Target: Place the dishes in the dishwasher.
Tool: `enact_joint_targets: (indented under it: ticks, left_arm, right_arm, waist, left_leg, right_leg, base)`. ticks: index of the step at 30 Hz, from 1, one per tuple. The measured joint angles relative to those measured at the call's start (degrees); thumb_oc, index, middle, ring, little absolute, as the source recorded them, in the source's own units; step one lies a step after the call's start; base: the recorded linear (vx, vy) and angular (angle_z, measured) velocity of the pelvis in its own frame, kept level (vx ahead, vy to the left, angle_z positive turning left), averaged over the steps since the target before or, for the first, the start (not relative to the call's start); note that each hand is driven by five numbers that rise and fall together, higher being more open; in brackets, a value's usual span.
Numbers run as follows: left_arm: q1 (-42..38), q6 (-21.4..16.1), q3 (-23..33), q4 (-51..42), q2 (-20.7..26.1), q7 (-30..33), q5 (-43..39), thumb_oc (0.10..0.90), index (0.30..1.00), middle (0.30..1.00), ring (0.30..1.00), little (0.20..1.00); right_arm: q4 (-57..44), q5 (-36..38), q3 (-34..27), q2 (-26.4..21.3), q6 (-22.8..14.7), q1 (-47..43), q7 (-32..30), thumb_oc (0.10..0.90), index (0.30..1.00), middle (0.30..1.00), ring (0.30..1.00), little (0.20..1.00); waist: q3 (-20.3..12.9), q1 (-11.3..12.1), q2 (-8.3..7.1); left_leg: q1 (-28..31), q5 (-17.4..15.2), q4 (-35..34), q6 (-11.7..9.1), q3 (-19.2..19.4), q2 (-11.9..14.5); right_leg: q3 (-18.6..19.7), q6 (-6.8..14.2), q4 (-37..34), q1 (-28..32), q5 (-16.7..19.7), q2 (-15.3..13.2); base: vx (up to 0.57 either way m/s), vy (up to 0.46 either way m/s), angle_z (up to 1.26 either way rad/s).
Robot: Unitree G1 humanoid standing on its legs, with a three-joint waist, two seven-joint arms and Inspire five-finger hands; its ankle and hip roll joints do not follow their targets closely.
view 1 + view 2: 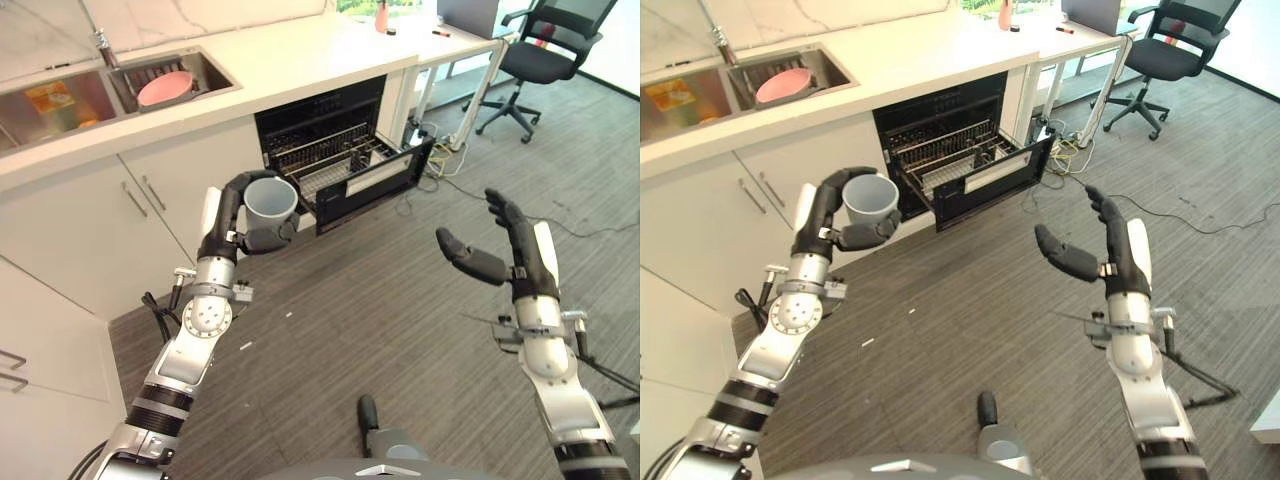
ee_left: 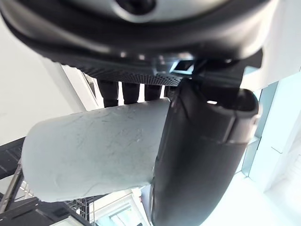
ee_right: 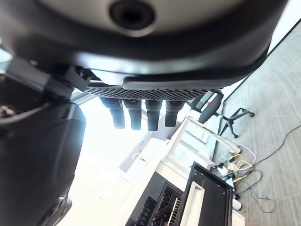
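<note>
In front of the open dishwasher [image 1: 345,160], the left hand [image 1: 235,225] grips a grey cup [image 1: 271,199], fingers and thumb curled round it; right hand [image 1: 500,250] spread, holding nothing

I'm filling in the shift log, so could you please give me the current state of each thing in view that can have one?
Dishwasher: open, pulled out like a drawer.
Dishwasher rack: pulled out, looks empty.
Grey cup: held upright in the left hand, above the floor, left of the rack.
Left hand: shut on the cup.
Right hand: open, holding nothing.
Pink bowl: lying in the sink.
</note>
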Motion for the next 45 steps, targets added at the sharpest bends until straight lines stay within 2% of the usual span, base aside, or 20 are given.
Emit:
enact_joint_targets:
  ticks: [2,3,5,6,7,8,9,10,12,17,19,21,24,28,31,34,35,38,40,45]
  left_arm:
    - [0.72,0.00,1.26,-0.35,-0.17,0.25,-0.07,0.400,0.300,0.300,0.300,0.300]
    - [0.97,-0.14,1.37,-0.92,-0.77,0.83,-0.08,0.400,0.300,0.300,0.300,0.300]
    - [2.90,-1.02,1.27,-3.26,-1.36,1.79,-0.20,0.400,0.300,0.300,0.300,0.300]
    - [4.49,-1.03,1.15,-4.00,-1.35,1.67,-0.35,0.400,0.300,0.300,0.300,0.300]
    - [6.68,-1.34,1.16,-4.65,-2.73,1.34,-1.03,0.400,0.300,0.300,0.300,0.300]
    - [7.56,-1.63,1.47,-5.20,-4.85,1.33,-1.41,0.400,0.300,0.300,0.300,0.300]
    - [7.69,-2.34,1.43,-5.01,-4.99,0.97,-1.33,0.400,0.300,0.300,0.300,0.300]
    - [8.38,-2.09,1.09,-4.37,-5.94,0.88,-1.47,0.400,0.300,0.300,0.300,0.300]
    - [8.45,-2.09,1.19,-2.74,-5.76,0.88,-1.36,0.400,0.300,0.300,0.300,0.300]
    - [8.18,-2.18,1.56,-8.08,-8.55,2.38,-11.29,0.400,0.300,0.300,0.300,0.300]
    - [6.91,-2.44,0.40,-14.26,-10.10,1.90,-16.57,0.400,0.300,0.300,0.300,0.300]
    - [-0.67,-2.03,-1.35,-21.67,-3.58,1.80,-18.30,0.400,0.300,0.300,0.300,0.300]
    - [-9.42,-7.13,-2.76,-23.74,0.92,3.24,-13.27,0.400,0.300,0.300,0.300,0.300]
    - [-10.84,-9.96,-2.51,-21.44,0.13,3.53,-9.34,0.400,0.300,0.300,0.300,0.300]
    - [-8.43,-8.24,-3.21,-17.27,-0.05,3.31,-9.59,0.400,0.300,0.300,0.300,0.300]
    - [-3.23,-5.73,-3.24,-15.70,0.57,3.08,-10.09,0.400,0.300,0.300,0.300,0.300]
    - [-1.83,-5.68,-2.65,-15.76,0.58,3.41,-10.10,0.400,0.300,0.300,0.300,0.300]
    - [-1.67,-5.45,-2.22,-15.71,0.95,3.12,-10.10,0.400,0.300,0.300,0.300,0.300]
    - [-0.78,-5.42,-2.66,-15.79,-0.49,2.83,-10.04,0.400,0.300,0.300,0.300,0.300]
    - [-0.50,-5.56,-2.49,-15.94,-0.36,2.69,-9.95,0.400,0.300,0.300,0.300,0.300]
  right_arm:
    - [-0.20,1.21,1.28,-0.04,-0.05,-0.60,0.03,0.800,0.900,0.900,0.900,0.900]
    - [-0.67,1.25,0.91,-0.27,-0.48,-0.63,-0.11,0.800,0.900,0.900,0.900,0.900]
    - [-0.71,1.89,0.45,2.37,-1.21,-2.77,-1.65,0.800,0.900,0.900,0.900,0.900]
    - [-0.83,3.08,1.16,3.65,-1.48,-3.30,-1.87,0.800,0.900,0.900,0.900,0.900]
    - [-0.56,3.47,1.46,3.85,-1.91,-3.55,-1.89,0.800,0.900,0.900,0.900,0.900]
    - [-1.26,4.02,1.53,1.83,-2.25,-4.47,-1.87,0.800,0.900,0.900,0.900,0.900]
    - [-2.87,5.24,1.43,0.61,-2.35,-4.20,-1.95,0.800,0.900,0.900,0.900,0.900]
    - [-2.85,5.87,1.28,0.40,-2.24,-4.06,-2.00,0.800,0.900,0.900,0.900,0.900]
    - [-2.36,5.58,1.87,0.59,-2.19,-2.71,-2.66,0.800,0.900,0.900,0.900,0.900]
    - [-3.71,5.48,3.06,-1.29,-2.16,-1.09,-3.79,0.800,0.900,0.900,0.900,0.900]
    - [-4.67,5.56,3.20,-0.71,-2.16,-1.07,-3.75,0.800,0.900,0.900,0.900,0.900]
    - [-7.43,5.54,3.21,0.37,-2.34,1.38,-2.67,0.800,0.900,0.900,0.900,0.900]
    - [-8.66,5.47,2.39,2.22,-2.36,5.07,-1.92,0.800,0.900,0.900,0.900,0.900]
    - [-9.38,5.62,2.42,2.37,-2.65,3.48,-1.73,0.800,0.900,0.900,0.900,0.900]
    - [-9.28,5.70,3.46,2.46,-2.66,3.15,-1.08,0.800,0.900,0.900,0.900,0.900]
    - [-8.74,5.86,3.40,3.98,-2.65,2.31,-0.50,0.800,0.900,0.900,0.900,0.900]
    - [-9.05,5.86,3.21,3.50,-3.30,1.87,0.17,0.800,0.900,0.900,0.900,0.900]
    - [-8.89,5.84,3.11,3.39,-4.08,2.14,0.44,0.800,0.900,0.900,0.900,0.900]
    - [-7.59,5.86,2.73,2.89,-4.08,2.54,0.45,0.800,0.900,0.900,0.900,0.900]
    - [-6.48,5.98,2.73,2.91,-4.02,2.06,0.44,0.800,0.900,0.900,0.900,0.900]
  waist:
    - [0.45,2.72,-2.80]
    - [0.60,4.05,-3.80]
    - [2.29,6.06,-6.25]
    - [2.80,6.85,-7.29]
    - [3.42,6.96,-4.49]
    - [3.79,7.66,-0.07]
    - [3.71,7.15,-0.24]
    - [4.35,6.64,2.95]
    - [4.32,7.38,3.40]
    - [3.80,8.92,2.11]
    - [3.84,9.08,0.93]
    - [2.51,8.76,0.74]
    - [-1.83,5.75,-1.23]
    - [-2.47,6.09,-0.60]
    - [-2.28,5.67,-1.52]
    - [-1.28,6.73,-0.98]
    - [-0.50,6.84,-0.18]
    - [1.02,5.27,-1.72]
    - [1.15,5.03,-1.61]
    - [1.21,6.64,-1.01]
  left_leg:
    - [-10.35,-0.91,25.56,-1.16,0.69,1.64]
    - [-17.87,4.39,39.54,-0.77,-1.45,2.51]
    - [-29.18,5.80,55.07,0.35,-6.21,-2.26]
    - [-30.82,4.53,50.78,0.83,-4.13,-4.37]
    - [-30.46,3.81,39.72,1.44,-1.90,-2.92]
    - [-31.06,4.28,30.04,0.46,-0.37,1.30]
    - [-30.96,5.68,18.30,-0.56,3.15,1.55]
    - [-29.07,6.38,6.83,0.15,3.34,3.47]
    - [-27.66,7.47,-4.11,0.91,3.02,2.70]
    - [-27.54,10.68,-4.67,1.95,2.51,-0.61]
    - [-28.28,12.65,-2.93,5.73,3.90,-2.15]
    - [-24.20,15.22,-0.93,13.95,7.29,-2.19]
    - [-20.67,16.80,-4.21,13.17,5.19,-3.04]
    - [-15.93,15.83,-5.52,14.13,1.03,-5.64]
    - [-14.13,15.60,-5.41,13.86,-0.10,-6.70]
    - [-13.26,14.11,-4.10,13.08,0.82,-4.31]
    - [-11.85,8.88,-4.42,14.62,-3.11,-2.48]
    - [-11.68,10.33,-4.61,8.96,-4.72,-2.57]
    - [-11.11,9.91,-4.14,5.94,-6.03,-2.70]
    - [-10.72,9.52,-3.90,1.95,-5.40,0.19]
  right_leg:
    - [1.70,-4.18,1.58,1.62,-2.44,1.12]
    - [2.14,-6.55,2.53,1.83,-2.97,1.57]
    - [4.34,-7.43,3.05,2.98,-4.34,1.27]
    - [4.75,-4.79,0.74,5.24,-5.67,0.66]
    - [0.53,1.73,3.60,5.31,-11.51,0.74]
    - [1.76,-4.96,17.60,0.44,-16.23,1.82]
    - [3.65,-3.35,18.94,1.04,-21.35,-1.79]
    - [4.80,-2.42,17.28,3.63,-21.18,1.73]
    - [3.37,-4.49,11.95,8.20,-18.53,2.32]
    - [-0.86,-5.28,3.82,17.90,-17.18,3.40]
    - [1.64,-3.33,2.50,21.08,-18.36,3.39]
    - [6.58,1.80,4.19,27.27,-21.61,5.04]
    - [5.32,3.23,18.40,19.44,-25.95,2.95]
    - [6.72,8.51,14.82,8.49,-24.73,-3.94]
    - [8.25,9.01,15.42,5.38,-19.80,-3.64]
    - [7.38,10.20,30.82,-0.74,-18.64,-0.95]
    - [5.69,7.72,36.48,-5.39,-20.63,1.66]
    - [9.31,6.08,25.05,-7.18,-17.93,3.06]
    - [10.03,-0.06,16.20,-3.25,-11.85,3.72]
    - [8.59,0.16,15.28,-2.08,-11.80,6.10]
  base:
    - [0.16,-0.271,-0.41]
    - [0.21,-0.131,-0.38]
    - [0.29,-0.046,-0.54]
    - [0.40,0.043,-0.71]
    - [0.44,0.101,-0.84]
    - [0.49,0.172,-0.57]
    - [0.42,0.148,-0.45]
    - [0.29,0.089,-0.28]
    - [0.23,0.041,-0.62]
    - [0.25,0.112,-0.57]
    - [0.40,0.269,-0.56]
    - [0.24,0.230,-0.22]
    - [0.19,0.258,0.17]
    - [0.15,0.241,0.04]
    - [0.10,0.213,0.50]
    - [0.17,0.146,0.42]
    - [0.21,0.091,0.54]
    - [0.11,0.058,0.81]
    - [0.00,0.017,0.72]
    - [0.01,-0.031,0.09]
